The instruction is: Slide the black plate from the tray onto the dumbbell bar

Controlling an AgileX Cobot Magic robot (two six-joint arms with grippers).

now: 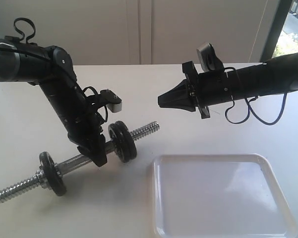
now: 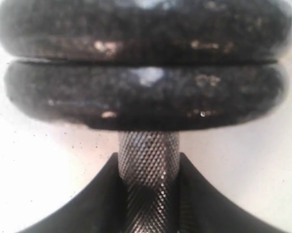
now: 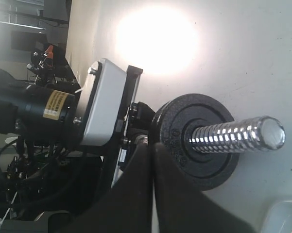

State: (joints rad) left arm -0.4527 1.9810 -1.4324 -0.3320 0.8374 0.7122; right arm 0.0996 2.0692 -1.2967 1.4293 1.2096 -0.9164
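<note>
The dumbbell bar (image 1: pixel 77 161) lies on the white table, and my left gripper (image 1: pixel 96 153) is shut on its knurled middle (image 2: pixel 148 165). Right beside that grip two black discs (image 2: pixel 146 92) sit pressed together on the bar. The outer one is the black plate (image 1: pixel 125 141), threaded onto the bar with the chrome threaded end (image 3: pixel 233 135) sticking out through it. A third disc (image 1: pixel 53 172) sits near the bar's other end. My right gripper (image 1: pixel 161 100) hangs in the air just off the threaded end, shut with nothing in it. The white tray (image 1: pixel 161 168) holds nothing.
The tray takes up the front right of the table, its corner (image 3: pixel 282 218) close to the bar's threaded end. The left arm (image 1: pixel 54 89) leans over the bar from the back left. A cable loop (image 1: pixel 253 116) hangs under the right arm.
</note>
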